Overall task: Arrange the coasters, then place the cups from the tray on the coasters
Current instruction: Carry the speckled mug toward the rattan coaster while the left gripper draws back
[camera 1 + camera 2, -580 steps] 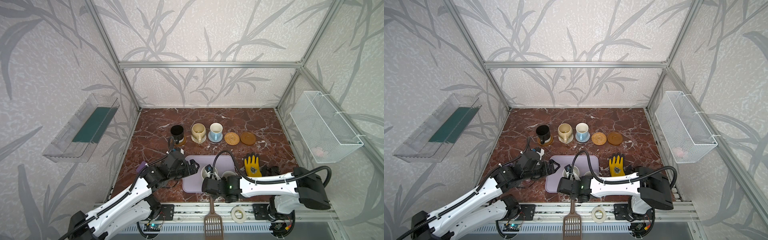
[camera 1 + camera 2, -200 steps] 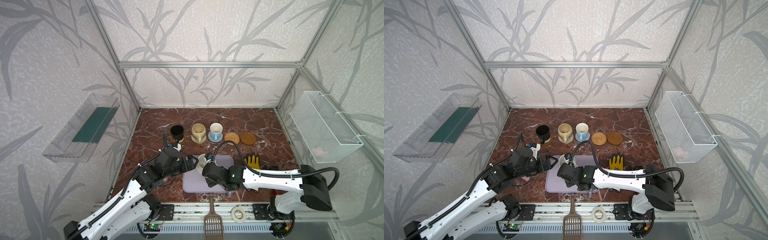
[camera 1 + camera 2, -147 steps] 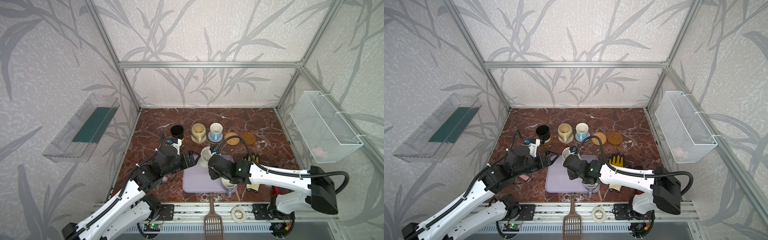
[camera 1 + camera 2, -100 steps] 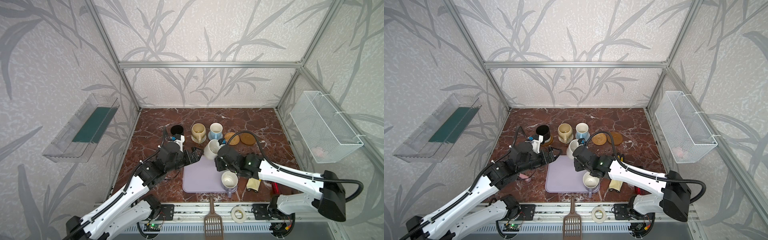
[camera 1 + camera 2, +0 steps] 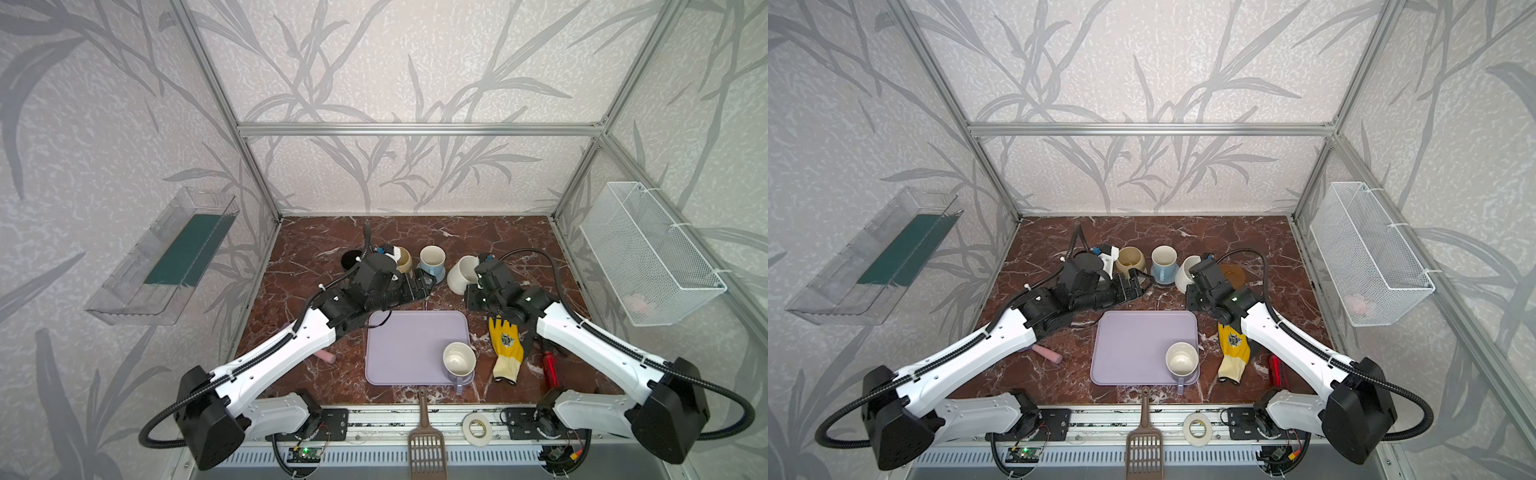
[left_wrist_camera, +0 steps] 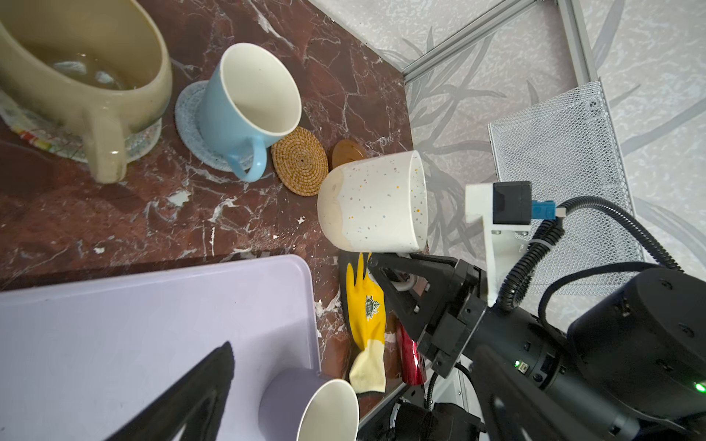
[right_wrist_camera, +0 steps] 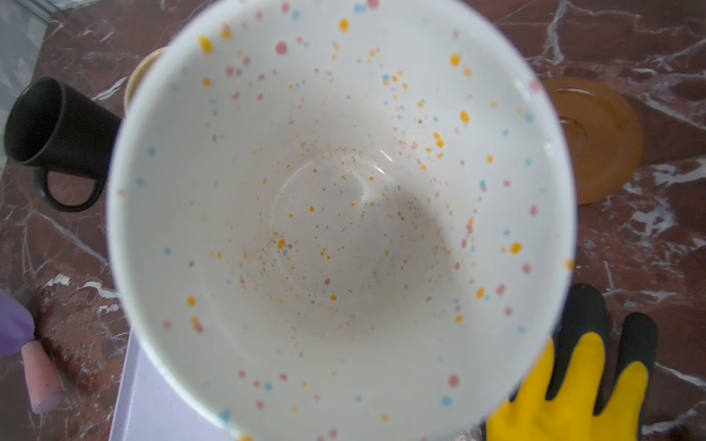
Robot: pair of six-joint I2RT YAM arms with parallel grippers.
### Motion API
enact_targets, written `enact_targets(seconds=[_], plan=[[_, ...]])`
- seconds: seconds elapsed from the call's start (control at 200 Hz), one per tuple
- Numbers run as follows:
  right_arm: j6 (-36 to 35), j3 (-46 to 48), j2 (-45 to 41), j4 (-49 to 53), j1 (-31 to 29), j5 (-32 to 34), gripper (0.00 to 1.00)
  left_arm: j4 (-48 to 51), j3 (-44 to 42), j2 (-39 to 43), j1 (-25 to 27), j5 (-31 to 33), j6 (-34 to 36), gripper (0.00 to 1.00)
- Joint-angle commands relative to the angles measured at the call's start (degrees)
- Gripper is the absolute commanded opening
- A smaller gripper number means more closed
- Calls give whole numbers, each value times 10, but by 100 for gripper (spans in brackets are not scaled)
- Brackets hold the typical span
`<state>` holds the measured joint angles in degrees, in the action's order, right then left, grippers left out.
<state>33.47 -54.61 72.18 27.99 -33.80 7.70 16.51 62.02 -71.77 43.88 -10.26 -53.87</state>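
Found nearest the front: the tray [image 5: 407,345], holding only the lavender-grey mug [image 5: 459,360] at its near right corner, upright, mouth up, handle toward the front edge, untouched. Recorded beyond the tray's far edge: the left gripper [image 5: 424,281], jaws spread wide and empty, close by the placed mugs. Recorded to its right: the right gripper [image 6: 386,269], clamped nearly shut on the cream-white mug [image 5: 461,274], apparently at the handle side, with the contact itself hidden behind the body. Judged lifted clear of the table, just short of the tan rattan coaster [image 6: 300,160]. Tipped only moderately, long axis from base to rim nearer upright than level, base toward the left gripper, mouth turned back toward the right gripper's own wrist. Must be righted before setting down. Found bare in the far row: the rattan disc and the amber coaster [image 5: 1233,272] beside it. Counted as done: light blue mug [image 5: 432,259] on the grey-blue coaster [image 6: 187,114], beige-yellow mug [image 5: 1130,259] on the cream woven coaster [image 6: 143,139], black mug [image 7: 57,126] at the row's left end, its coaster not visible. Assessed as three of five placed, one in transit, one outstanding.
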Motion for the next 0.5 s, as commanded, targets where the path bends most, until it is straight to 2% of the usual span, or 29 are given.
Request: enact_targets(seconds=[0.0, 0.27, 0.385, 0.495], plan=[[-17, -46, 20, -29, 26, 5, 0, -30, 41, -36, 4, 15, 14, 99], [-30, -105, 111, -29, 66, 39, 0, -77, 94, -114, -2, 57, 8, 99], [-48, -136, 150, -22, 72, 51, 0, -128, 100, -145, -20, 15, -16, 97], [-58, -155, 182, -22, 78, 61, 0, -120, 118, -161, -25, 2, 4, 95]])
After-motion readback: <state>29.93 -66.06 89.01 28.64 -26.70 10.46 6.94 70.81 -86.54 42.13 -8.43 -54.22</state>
